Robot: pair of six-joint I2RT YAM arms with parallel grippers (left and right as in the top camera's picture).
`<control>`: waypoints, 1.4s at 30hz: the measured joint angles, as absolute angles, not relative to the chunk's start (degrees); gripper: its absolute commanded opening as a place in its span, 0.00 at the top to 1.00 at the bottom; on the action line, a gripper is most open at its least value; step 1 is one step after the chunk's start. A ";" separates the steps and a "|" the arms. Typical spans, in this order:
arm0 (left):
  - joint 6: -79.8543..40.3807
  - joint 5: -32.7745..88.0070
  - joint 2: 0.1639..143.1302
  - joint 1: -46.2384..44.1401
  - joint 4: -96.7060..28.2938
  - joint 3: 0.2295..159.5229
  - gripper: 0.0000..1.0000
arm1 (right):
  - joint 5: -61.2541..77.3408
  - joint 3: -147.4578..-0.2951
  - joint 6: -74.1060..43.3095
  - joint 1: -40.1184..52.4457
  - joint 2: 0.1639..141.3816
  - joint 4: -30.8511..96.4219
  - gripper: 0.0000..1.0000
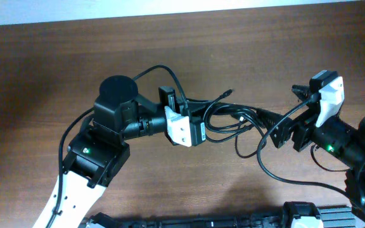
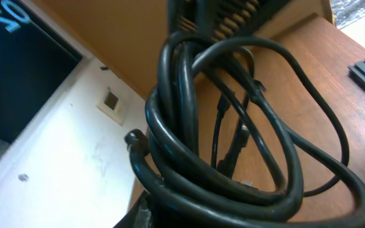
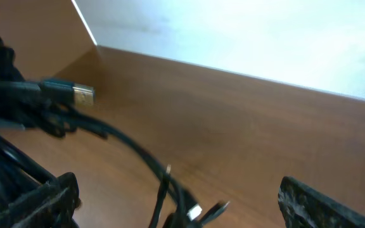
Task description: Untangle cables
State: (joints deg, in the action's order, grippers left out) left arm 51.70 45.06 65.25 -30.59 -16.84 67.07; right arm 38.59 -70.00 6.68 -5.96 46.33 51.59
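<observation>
Several thin black flexible cables (image 2: 189, 158) coil right up against the left wrist camera. The stacked loops run up to the ribbed black finger (image 2: 233, 12) of the left gripper (image 1: 201, 131), which appears clamped on the bunch. Beyond those coils, looser strands fan out over the brown wooden table (image 1: 56, 57) toward the right gripper (image 3: 176, 193). Its jaws stand wide apart and grip nothing, with strands and small connectors lying between them. Farther out in that view, a silver-tipped USB plug (image 3: 76, 94) hangs clear of the tabletop.

The step in hand looks like an early one: one arm anchors the knot while the other is placed to take a strand. The next move calls for the right gripper to close on a single free end, preferably near a plug. It should then draw that end away from the anchored bunch without tightening the loops.
</observation>
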 measured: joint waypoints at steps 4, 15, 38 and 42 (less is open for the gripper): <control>51.68 44.97 65.25 -30.59 -16.21 67.07 1.00 | 38.37 -70.02 6.68 -5.96 46.33 54.26 0.01; 51.66 40.40 65.25 -30.59 -13.17 67.07 1.00 | 39.40 -70.02 7.92 -5.96 46.33 57.30 0.01; 49.23 47.57 65.25 -30.59 -10.41 67.07 1.00 | 53.49 -70.02 11.16 -5.96 46.33 56.86 0.01; 49.06 46.06 65.25 -30.59 -9.02 67.07 1.00 | 53.47 -70.02 11.14 -5.96 46.33 57.04 0.01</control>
